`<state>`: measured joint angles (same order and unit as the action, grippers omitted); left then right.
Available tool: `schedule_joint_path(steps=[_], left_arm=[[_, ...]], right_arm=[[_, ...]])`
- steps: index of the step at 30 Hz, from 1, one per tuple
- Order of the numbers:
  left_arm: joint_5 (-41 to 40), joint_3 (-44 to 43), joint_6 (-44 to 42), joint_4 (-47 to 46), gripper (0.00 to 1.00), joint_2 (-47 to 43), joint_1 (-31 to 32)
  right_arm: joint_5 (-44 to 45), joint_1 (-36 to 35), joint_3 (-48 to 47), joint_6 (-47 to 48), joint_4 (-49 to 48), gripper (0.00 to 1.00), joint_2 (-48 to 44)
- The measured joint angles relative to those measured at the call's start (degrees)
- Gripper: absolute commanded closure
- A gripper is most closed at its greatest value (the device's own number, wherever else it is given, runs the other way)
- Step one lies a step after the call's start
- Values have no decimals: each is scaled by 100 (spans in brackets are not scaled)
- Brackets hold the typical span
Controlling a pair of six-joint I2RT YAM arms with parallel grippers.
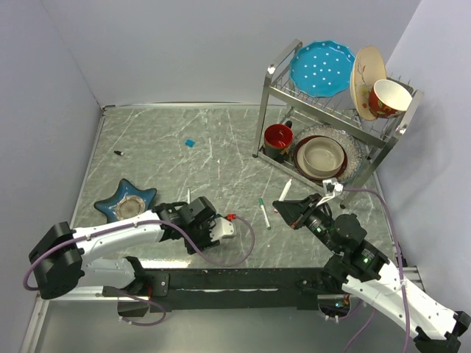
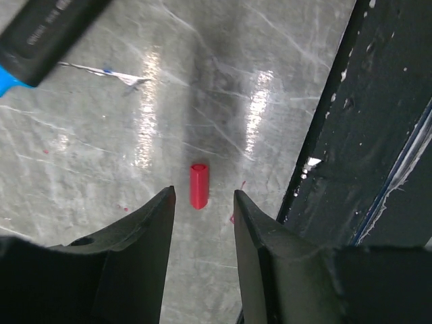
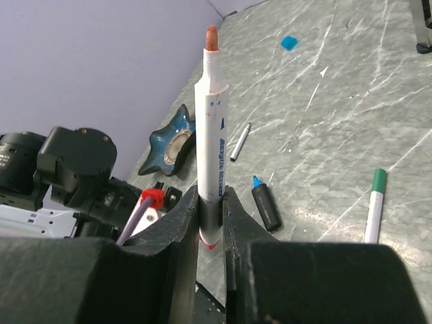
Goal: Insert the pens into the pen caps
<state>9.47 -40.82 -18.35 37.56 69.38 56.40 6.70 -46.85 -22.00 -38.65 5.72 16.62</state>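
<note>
- Top view: green pen [image 1: 263,214] and thin pen [image 1: 188,195] lie loose on the table [image 1: 162,132]. Blue cap [image 1: 190,143] and black cap [image 1: 118,153] sit well apart from them toward the back left, and the green pen has its cap on. Both arms lean in toward the near middle.
- Left wrist: left gripper [image 2: 204,194] is partly spread, with the red cap [image 2: 198,186] lying flat on the table in the gap at its fingertips [image 2: 169,202], untouched. It is probably lined up to pinch across the cap. Blue marker [image 2: 47,30] crosses the top corner.
- Right wrist: right gripper [image 3: 210,202] is clamped on the red pen [image 3: 214,135] near its rear end. The tip is raised and free, apparently so a cap can be pushed on.
</note>
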Motion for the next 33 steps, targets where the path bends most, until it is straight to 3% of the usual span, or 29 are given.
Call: schedule_joint_path(steps=[18, 21, 26, 33], left_arm=[[-321, 37, 11, -256, 61, 896, 188], [-356, 37, 9, -282, 70, 984, 192], [-509, 20, 24, -369, 95, 1073, 192], [-627, -66, 195, -286, 99, 1145, 219]], right_arm=[[149, 2, -50, 0, 236, 100, -247], [179, 2, -50, -2, 256, 100, -323], [197, 2, -55, -2, 293, 100, -389], [273, 2, -61, -2, 337, 100, -522]])
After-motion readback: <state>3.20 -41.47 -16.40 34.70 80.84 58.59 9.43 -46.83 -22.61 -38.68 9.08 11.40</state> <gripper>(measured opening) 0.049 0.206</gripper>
